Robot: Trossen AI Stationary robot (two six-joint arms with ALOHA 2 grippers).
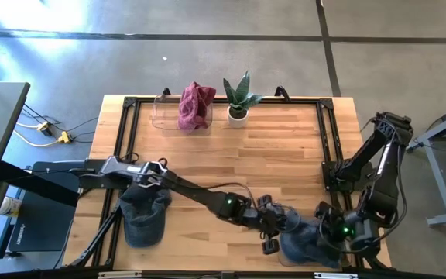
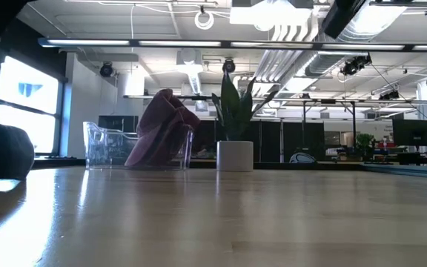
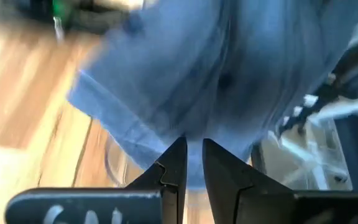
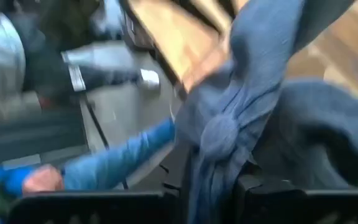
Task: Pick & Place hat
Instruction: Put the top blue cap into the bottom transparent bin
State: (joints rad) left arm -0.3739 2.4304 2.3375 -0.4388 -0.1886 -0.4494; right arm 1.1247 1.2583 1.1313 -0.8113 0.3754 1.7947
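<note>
Only the right gripper holds the blue hat (image 1: 310,236) at the table's near right corner. Seen from the left wrist, the left gripper (image 3: 193,163) has its two dark fingers (image 3: 174,168) nearly together, with the hat's blue cloth (image 3: 210,74) beyond their tips, not between them. Seen from the right wrist, the right gripper (image 4: 213,186) has a gathered fold of the hat (image 4: 229,130) hanging down between its fingers, which hold it.

From above, the left arm (image 1: 184,188) reaches from the table's left side across the near edge, and its gripper (image 1: 273,225) meets the hat's left side. The right gripper (image 1: 345,232) sits just beside the hat's right side, close to the table's right edge.

A second blue hat (image 1: 144,213) lies on the wooden table (image 1: 269,155) near the left edge, under the left arm. At the far edge, a clear bin (image 1: 169,112) holds a maroon cloth (image 1: 195,105). Just right of the bin stands a small plant (image 1: 238,97) in a white pot.

From table height, the bin (image 2: 106,144), cloth (image 2: 161,126) and plant (image 2: 234,119) show against a bright room; a dark rounded shape sits at the left edge.
</note>
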